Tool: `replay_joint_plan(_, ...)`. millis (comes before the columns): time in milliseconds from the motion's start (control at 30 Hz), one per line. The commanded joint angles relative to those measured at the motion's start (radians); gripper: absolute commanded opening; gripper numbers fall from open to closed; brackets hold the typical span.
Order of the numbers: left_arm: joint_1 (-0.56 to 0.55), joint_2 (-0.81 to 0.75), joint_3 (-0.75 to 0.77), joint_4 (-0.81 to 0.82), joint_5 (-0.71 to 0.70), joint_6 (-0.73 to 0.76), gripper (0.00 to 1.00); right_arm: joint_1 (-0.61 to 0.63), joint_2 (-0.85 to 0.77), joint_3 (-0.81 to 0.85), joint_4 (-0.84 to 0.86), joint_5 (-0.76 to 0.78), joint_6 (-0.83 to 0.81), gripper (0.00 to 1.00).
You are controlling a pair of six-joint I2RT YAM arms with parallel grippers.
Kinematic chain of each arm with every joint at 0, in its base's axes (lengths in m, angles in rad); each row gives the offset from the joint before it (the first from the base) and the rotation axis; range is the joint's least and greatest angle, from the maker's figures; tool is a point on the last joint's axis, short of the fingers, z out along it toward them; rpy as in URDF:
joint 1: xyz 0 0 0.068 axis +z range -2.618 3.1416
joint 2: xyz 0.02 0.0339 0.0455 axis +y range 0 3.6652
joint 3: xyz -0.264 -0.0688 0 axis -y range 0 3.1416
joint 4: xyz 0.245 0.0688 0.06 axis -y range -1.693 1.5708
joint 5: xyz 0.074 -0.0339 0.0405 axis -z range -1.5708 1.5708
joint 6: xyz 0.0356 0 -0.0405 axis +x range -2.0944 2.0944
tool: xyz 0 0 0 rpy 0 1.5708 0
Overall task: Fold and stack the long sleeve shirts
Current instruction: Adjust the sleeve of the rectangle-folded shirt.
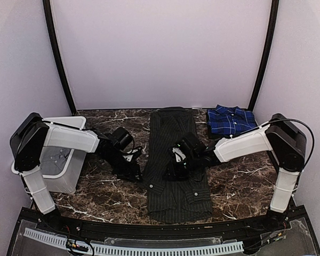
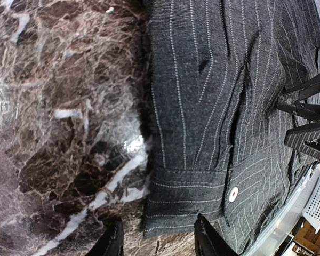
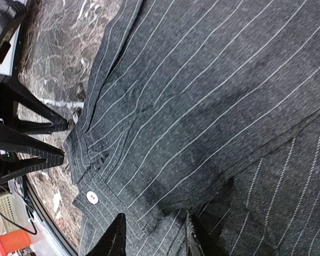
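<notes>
- Pinstriped shirt [image 1: 170, 133] flat on tabletop [image 1: 240, 181] centre, long axis near-to-far, buttoned cuffs [image 2: 186, 202] at near end.
- Plaid shirt [image 1: 230, 120] folded, far right corner.
- Left pincer [image 2: 159, 242] released, fingers straddling 1 cuff at shirt's left edge.
- Right pincer [image 3: 156, 237] released, fingers spread over shirt's middle.

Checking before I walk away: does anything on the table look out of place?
Nothing stands out. The black pinstripe shirt lies flat in the middle, the plaid shirt sits folded at the far right; no spill or damage shows.
</notes>
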Motion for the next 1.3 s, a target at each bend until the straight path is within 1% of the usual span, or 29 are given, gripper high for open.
replay_joint_plan(0,-0.016,0.030,0.015,-0.060,-0.054,0.005,0.41,-0.012,0.014,-0.015,0.072,0.043,0.035,0.35)
replay_joint_plan(100,-0.023,0.043,0.027,-0.060,-0.051,0.000,0.37,-0.014,0.010,-0.018,0.079,0.061,0.036,0.35)
replay_joint_plan(267,-0.033,0.062,0.047,-0.066,-0.033,-0.004,0.25,-0.015,0.014,-0.003,0.087,0.080,0.039,0.34)
replay_joint_plan(367,-0.034,0.072,0.064,-0.070,-0.023,-0.004,0.14,-0.016,0.025,0.009,0.078,0.084,0.031,0.33)
replay_joint_plan(433,-0.034,0.076,0.074,-0.078,-0.017,-0.003,0.09,-0.017,0.024,0.017,0.071,0.092,0.028,0.32)
replay_joint_plan(567,-0.036,0.070,0.086,-0.086,0.005,-0.003,0.02,-0.019,0.025,0.033,0.064,0.092,0.023,0.27)
replay_joint_plan(633,-0.038,0.063,0.095,-0.096,0.020,-0.001,0.00,-0.019,0.027,0.044,0.055,0.096,0.021,0.23)
replay_joint_plan(833,-0.039,0.026,0.129,-0.152,0.010,0.022,0.00,-0.019,0.017,0.068,0.026,0.108,0.006,0.13)
replay_joint_plan(1000,-0.045,0.004,0.159,-0.179,0.041,0.033,0.00,-0.019,0.017,0.089,0.001,0.098,0.000,0.01)
replay_joint_plan(1267,-0.075,0.007,0.247,-0.265,0.082,0.079,0.00,-0.029,-0.011,0.163,-0.191,0.116,-0.087,0.00)
